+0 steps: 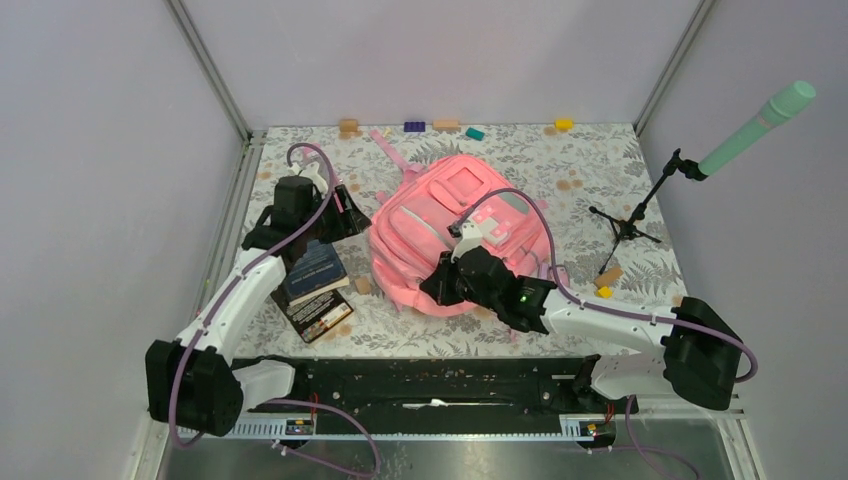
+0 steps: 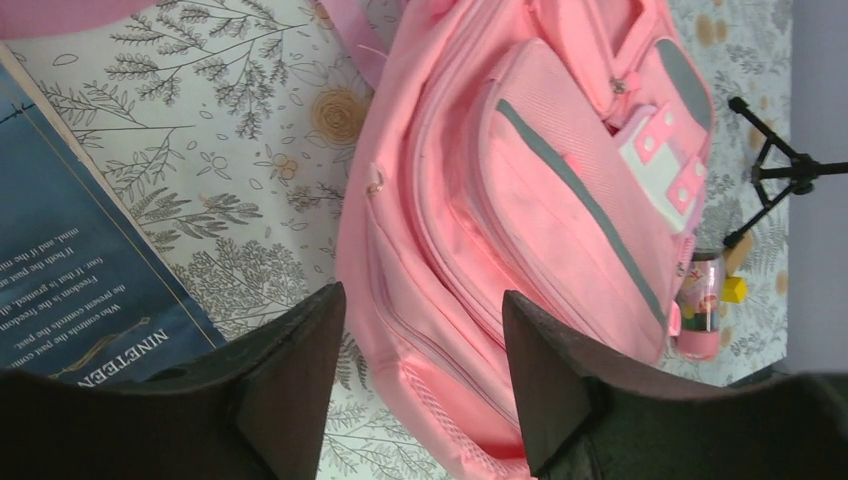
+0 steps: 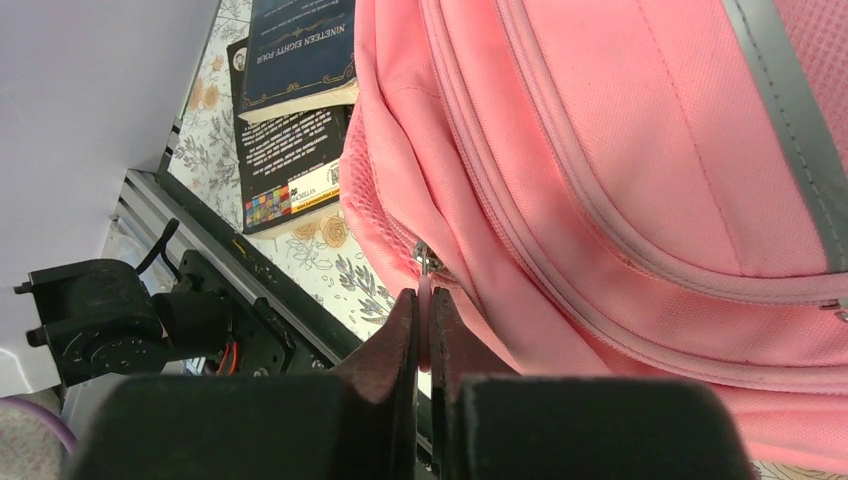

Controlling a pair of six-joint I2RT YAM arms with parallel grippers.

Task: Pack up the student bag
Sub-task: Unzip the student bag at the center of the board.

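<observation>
Edges first: from overhead I see the table [image 1: 560, 160] boxed by walls at 9, 12 and 3 o'clock, metal posts [image 1: 210, 65] in the far corners, and a black rail [image 1: 430, 375] along 6 o'clock where both arms are bolted. The student bag [image 1: 430, 225] lies flat in the middle, front pockets up, a strap trailing toward 12 o'clock. Bare patterned cloth shows in a band between the bag and a row of small blocks [image 1: 446, 124] at 12 o'clock, and in a patch at 2 o'clock between the bag and a tripod stand [image 1: 625, 215] carrying a green microphone [image 1: 760, 125]. Room is narrow at 6 o'clock, where the bag sits near the rail. Two stacked books fill the 8 o'clock side, just beside the bag. My left gripper [image 2: 420, 300] hangs at the bag's 9 o'clock, fingers spread with nothing between them. My right gripper [image 3: 422, 300] is at the bag's 6 o'clock edge, fingers pressed together on a pink zip pull [image 3: 425, 290] just below its metal slider. The upper blue book [image 3: 300, 50] reads "NINETEEN EIGHTY-FOUR", and its smaller lines I can only partly make out. The lower black book [image 3: 285, 180] carries a barcode and a strip of coloured squares, its print too small to read. A pink bottle [image 2: 700, 300] lies against the bag's 3 o'clock side, its label unreadable
</observation>
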